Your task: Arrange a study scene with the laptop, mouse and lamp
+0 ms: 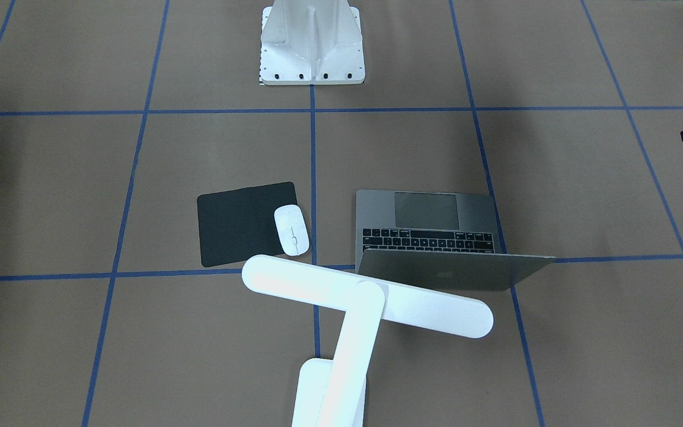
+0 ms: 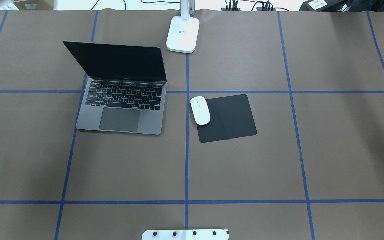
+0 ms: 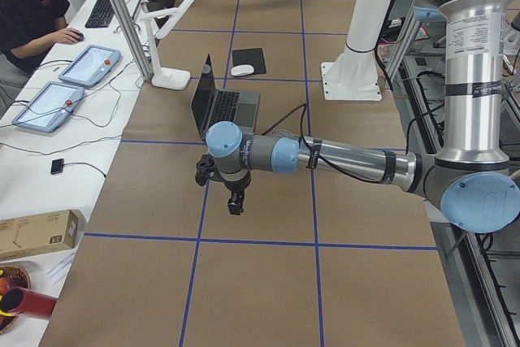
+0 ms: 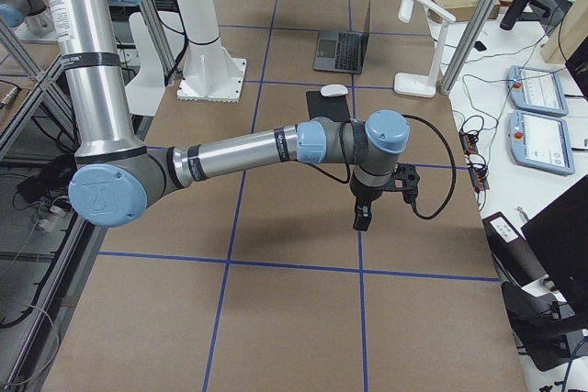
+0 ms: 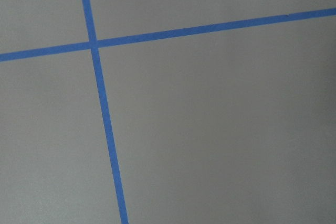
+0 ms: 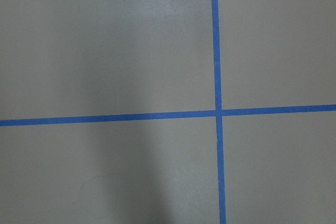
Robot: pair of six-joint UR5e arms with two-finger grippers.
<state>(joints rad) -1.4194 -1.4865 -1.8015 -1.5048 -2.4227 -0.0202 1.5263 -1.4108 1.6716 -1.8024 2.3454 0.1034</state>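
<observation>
Laptop (image 2: 122, 96) open left of centre, mouse (image 2: 200, 110) on pad (image 2: 228, 118) edge, lamp (image 2: 182, 33) behind. Laptop stiff, heavyish: grip base edge, not screen. Mouse light, slick. Left gripper (image 3: 236, 207), right gripper (image 4: 361, 220) hover well apart; can't tell jaw state.

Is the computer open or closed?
Open. The laptop has its lid raised, so the dark screen and black keys show.
</observation>
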